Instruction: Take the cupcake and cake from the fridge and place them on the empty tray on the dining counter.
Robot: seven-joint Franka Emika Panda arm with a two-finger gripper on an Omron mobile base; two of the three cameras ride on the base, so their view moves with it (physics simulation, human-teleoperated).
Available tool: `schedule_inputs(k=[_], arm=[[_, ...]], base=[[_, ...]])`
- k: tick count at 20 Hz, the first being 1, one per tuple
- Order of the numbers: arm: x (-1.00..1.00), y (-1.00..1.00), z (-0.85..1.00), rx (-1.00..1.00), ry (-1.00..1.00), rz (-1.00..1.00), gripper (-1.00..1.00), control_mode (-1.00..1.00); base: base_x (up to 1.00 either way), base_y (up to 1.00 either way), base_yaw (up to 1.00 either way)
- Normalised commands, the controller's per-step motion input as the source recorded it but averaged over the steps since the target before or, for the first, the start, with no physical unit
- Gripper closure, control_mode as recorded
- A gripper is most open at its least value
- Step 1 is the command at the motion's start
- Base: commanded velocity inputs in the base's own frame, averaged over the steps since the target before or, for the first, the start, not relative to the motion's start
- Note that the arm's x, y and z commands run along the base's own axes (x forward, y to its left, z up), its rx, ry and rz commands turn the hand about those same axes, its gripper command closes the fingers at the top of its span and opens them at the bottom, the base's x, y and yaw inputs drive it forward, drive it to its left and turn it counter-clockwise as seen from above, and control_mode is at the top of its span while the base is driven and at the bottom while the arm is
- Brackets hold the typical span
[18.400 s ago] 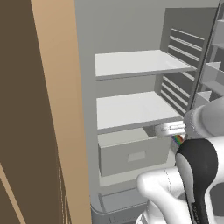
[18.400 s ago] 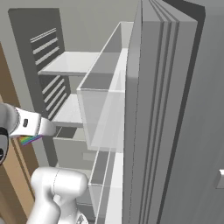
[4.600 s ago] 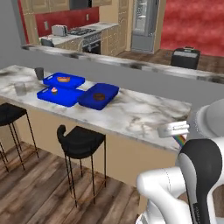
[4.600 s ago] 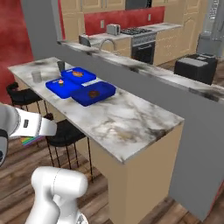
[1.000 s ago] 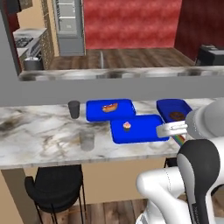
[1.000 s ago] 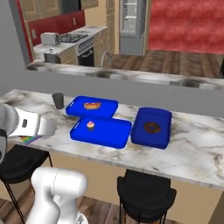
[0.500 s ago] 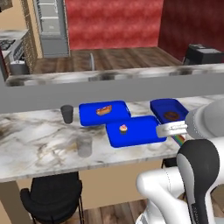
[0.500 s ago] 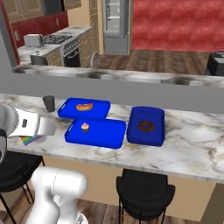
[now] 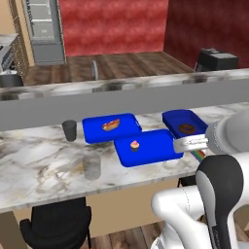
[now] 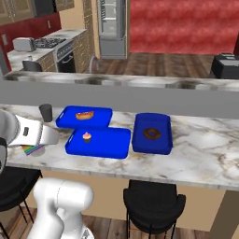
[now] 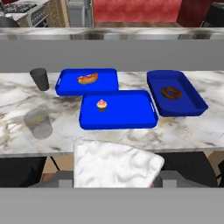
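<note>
Cupcake (image 11: 102,105) already sits on the near-middle tray (image 11: 127,118) on the counter (image 11: 17,105), so approx half done; the cake (image 11: 114,164) looks pinched in the claw (image 10: 44,136), white top up close in hand view, though fingertips are hidden so grip is prob. not certain. Left to do: set cake on same tray, right part of it is bare w/ plenty of room. Hot-dog tray (image 11: 87,81) touches far edge, donut tray (image 11: 176,94) just right, glass (image 11: 38,123) near left, so come in over the near rim.
</note>
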Motion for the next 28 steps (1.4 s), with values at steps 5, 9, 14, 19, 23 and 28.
schedule_inputs(k=[5, 9, 14, 19, 23, 28], arm=[[0.0, 0.0, 0.0, 0.0, 0.0, 0.0, 1.0, 1.0], [0.0, 0.0, 0.0, 0.0, 0.0, 0.0, 1.0, 1.0], [0.03, 0.0, 0.0, 0.0, 0.0, 0.0, 1.0, -1.0], [0.69, -0.11, 0.0, 0.04, 0.07, 0.05, 1.0, -1.0], [0.78, -0.31, 0.0, 0.07, 0.09, 0.07, 1.0, -1.0], [0.59, -0.43, -0.06, 0.04, 0.1, 0.04, 1.0, -1.0]], base=[[0.82, 0.08, 0.0], [0.13, 0.0, 0.0], [0.0, 0.0, 0.0], [0.0, 0.0, 0.0], [0.0, 0.0, 0.0], [0.0, 0.0, 0.0]])
